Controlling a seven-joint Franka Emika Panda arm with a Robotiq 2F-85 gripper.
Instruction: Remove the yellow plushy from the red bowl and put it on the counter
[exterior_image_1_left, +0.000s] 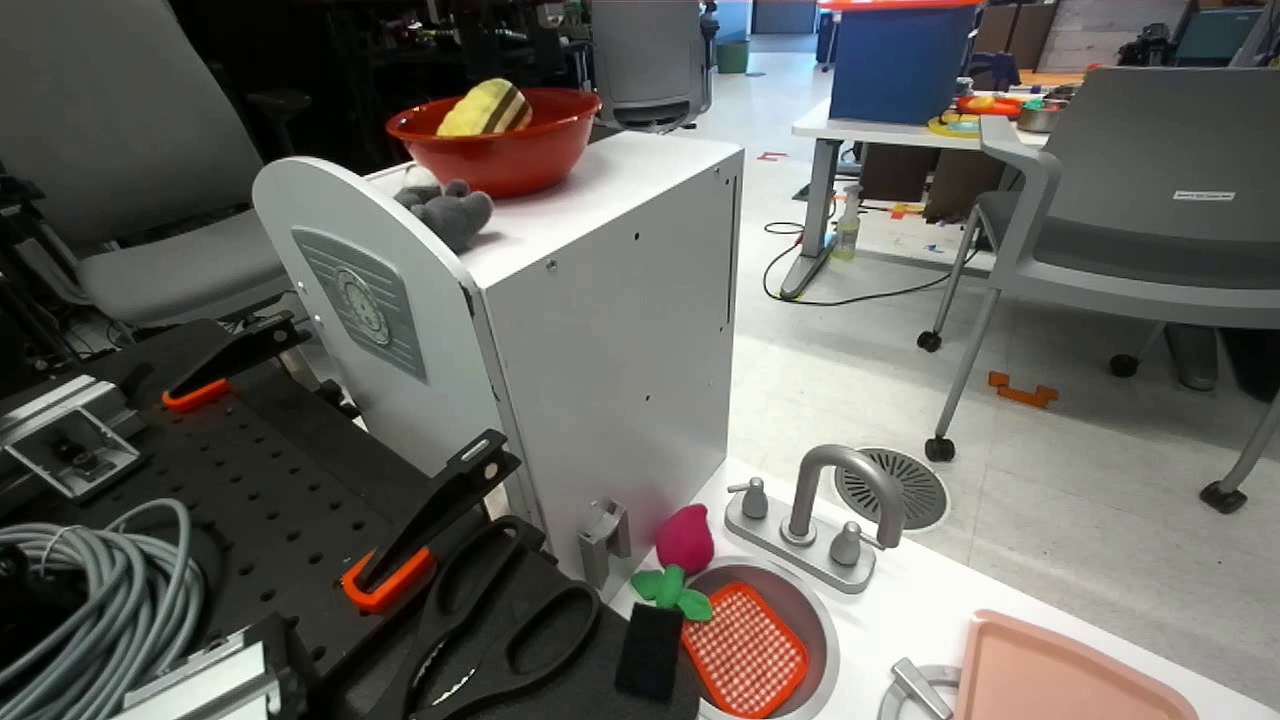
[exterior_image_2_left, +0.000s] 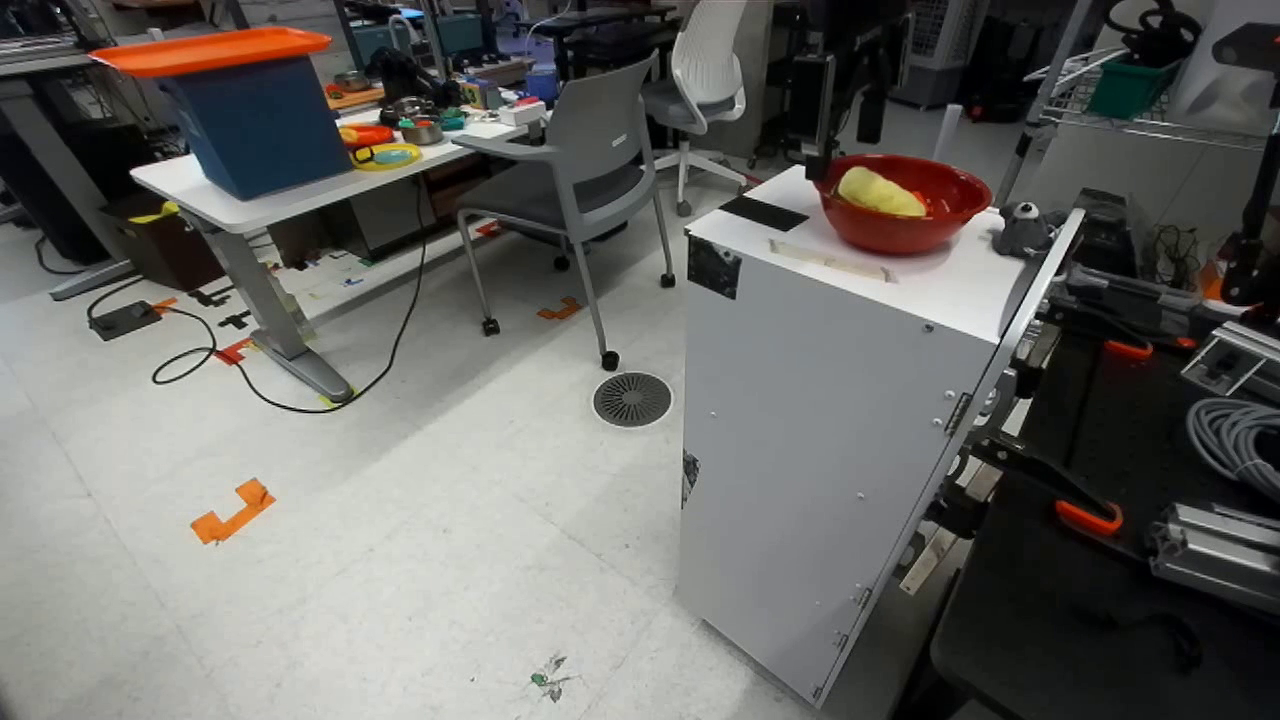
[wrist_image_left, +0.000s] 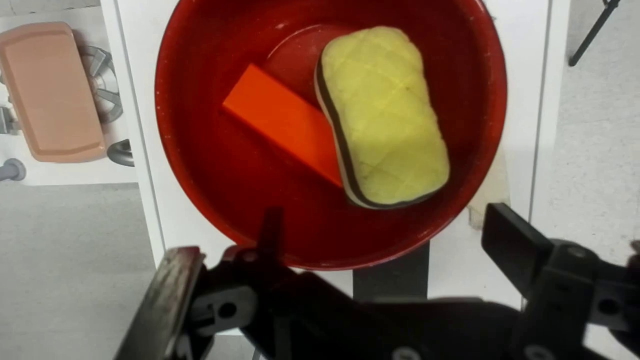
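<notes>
The yellow plushy (exterior_image_1_left: 488, 108) lies in the red bowl (exterior_image_1_left: 505, 165) on top of the white cabinet; both also show in an exterior view, plushy (exterior_image_2_left: 880, 190) and bowl (exterior_image_2_left: 900, 235). In the wrist view the plushy (wrist_image_left: 385, 120) has dark stripes along its side and rests partly over an orange block (wrist_image_left: 285, 120) in the bowl (wrist_image_left: 215, 155). My gripper (wrist_image_left: 386, 219) is open and holds nothing. Its fingers are at the bowl's near edge, apart from the plushy. It also shows in an exterior view (exterior_image_2_left: 843, 150) beside the bowl. The pale counter (exterior_image_1_left: 925, 605) is low beside the cabinet.
The cabinet (exterior_image_1_left: 620, 320) stands under the bowl, beside the counter. A grey plush (exterior_image_1_left: 455, 215) sits beside the bowl. The counter bears a faucet (exterior_image_1_left: 865, 480), basin (exterior_image_1_left: 822, 640), red-orange mesh (exterior_image_1_left: 745, 650), pink plush (exterior_image_1_left: 685, 540) and salmon tray (exterior_image_1_left: 1080, 670). A black table (exterior_image_1_left: 300, 450) has clamps.
</notes>
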